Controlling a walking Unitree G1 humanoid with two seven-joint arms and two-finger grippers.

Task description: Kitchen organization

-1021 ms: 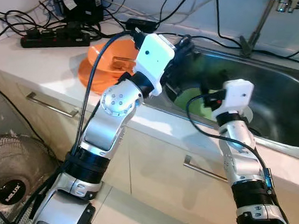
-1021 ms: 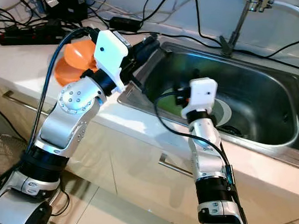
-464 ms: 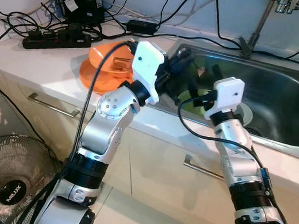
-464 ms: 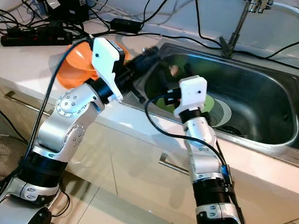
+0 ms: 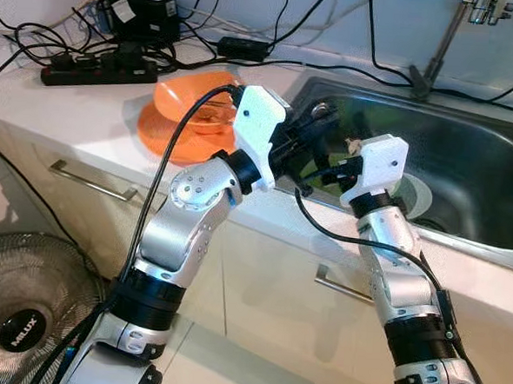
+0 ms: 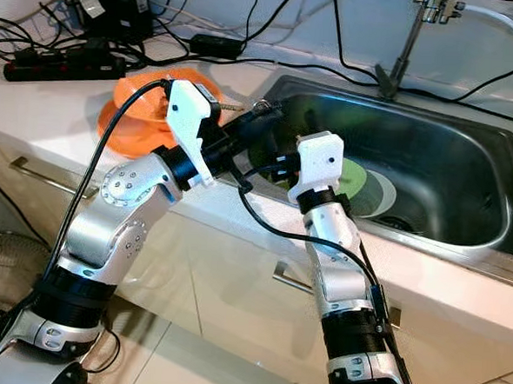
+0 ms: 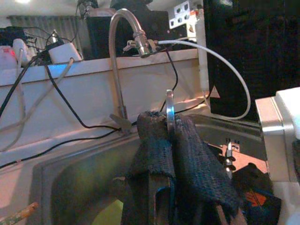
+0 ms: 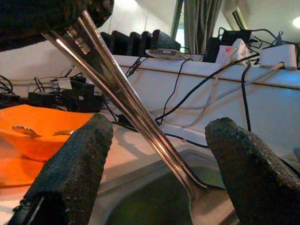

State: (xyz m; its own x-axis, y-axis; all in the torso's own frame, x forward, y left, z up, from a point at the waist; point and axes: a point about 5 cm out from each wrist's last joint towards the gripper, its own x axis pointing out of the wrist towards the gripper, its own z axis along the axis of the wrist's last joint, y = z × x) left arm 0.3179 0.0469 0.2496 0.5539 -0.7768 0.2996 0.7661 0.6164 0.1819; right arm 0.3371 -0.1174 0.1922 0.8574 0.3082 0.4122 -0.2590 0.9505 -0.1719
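My left gripper is shut on the handle of a metal spoon and holds it over the sink's near-left corner. The handle runs down between the fingers of my right gripper, which stands open around it without touching; the spoon's bowl shows low between the pads. Both grippers meet at the sink's front rim. On the counter to the left, an orange bowl with a utensil in it rests on an orange plate. A green plate lies on the sink floor.
A white plate lies under the green one, near the drain. The faucet rises behind the sink. A power strip and tangled cables crowd the counter's back left. A floor fan stands at lower left, below the cabinet drawer handles.
My right gripper has come up and leftward out of the sink to the spoon in my left gripper. The left gripper has dropped lower over the sink rim.
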